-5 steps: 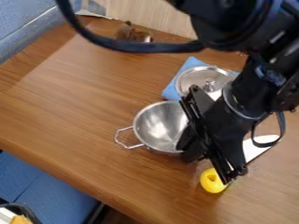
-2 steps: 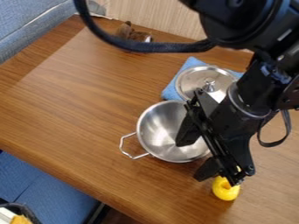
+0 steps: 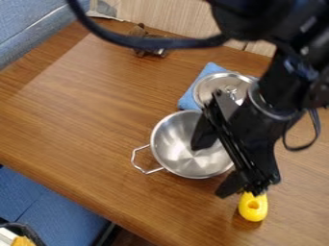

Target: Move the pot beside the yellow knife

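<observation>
Black 2-finger gripper (image 3: 217, 161): jaws open, 1 finger above round silver metal pot (image 3: 173, 146), 1 outside its rim.

Open table (image 3: 77, 110) stretches to the view's left of the pot (image 3: 180, 153), past its wire handle (image 3: 133, 157). Behind the pot, the lid (image 3: 212, 86) and blue cloth (image 3: 187, 100) stand in the way; near its front right, the knife's yellow handle (image 3: 253, 212) does.
</observation>
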`<state>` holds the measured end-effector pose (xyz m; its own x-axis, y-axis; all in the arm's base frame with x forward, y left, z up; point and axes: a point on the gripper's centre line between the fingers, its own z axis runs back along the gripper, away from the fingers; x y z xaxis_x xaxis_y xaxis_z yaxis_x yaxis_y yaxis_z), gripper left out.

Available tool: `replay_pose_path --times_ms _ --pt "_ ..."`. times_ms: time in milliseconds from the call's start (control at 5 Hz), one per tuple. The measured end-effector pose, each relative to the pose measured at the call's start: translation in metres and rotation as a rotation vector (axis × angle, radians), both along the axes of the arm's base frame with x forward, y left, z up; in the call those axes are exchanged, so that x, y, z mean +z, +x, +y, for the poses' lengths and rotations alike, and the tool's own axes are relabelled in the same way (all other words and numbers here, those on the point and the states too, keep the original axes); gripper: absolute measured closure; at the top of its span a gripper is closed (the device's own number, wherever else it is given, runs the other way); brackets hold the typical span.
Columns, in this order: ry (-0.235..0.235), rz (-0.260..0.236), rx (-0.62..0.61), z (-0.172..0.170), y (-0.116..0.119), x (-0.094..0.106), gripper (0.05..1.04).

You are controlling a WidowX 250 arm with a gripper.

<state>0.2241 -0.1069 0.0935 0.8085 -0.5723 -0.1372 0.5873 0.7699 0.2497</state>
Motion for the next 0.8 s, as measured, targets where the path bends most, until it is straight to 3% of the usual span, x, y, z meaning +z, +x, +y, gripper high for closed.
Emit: replay_pose_path --times_ms 200,400,600,800 --pt "-0.016 -0.038 0.018 0.006 0.001 0.012 0.083" --pt "-0.064 -0.063 0.06 0.019 0.003 0.025 0.083" --pt "-0.235 -0.012 -0.006 0.032 0.012 0.027 0.083" --pt "-0.246 -0.012 -0.021 0.03 0.011 0.027 0.083"
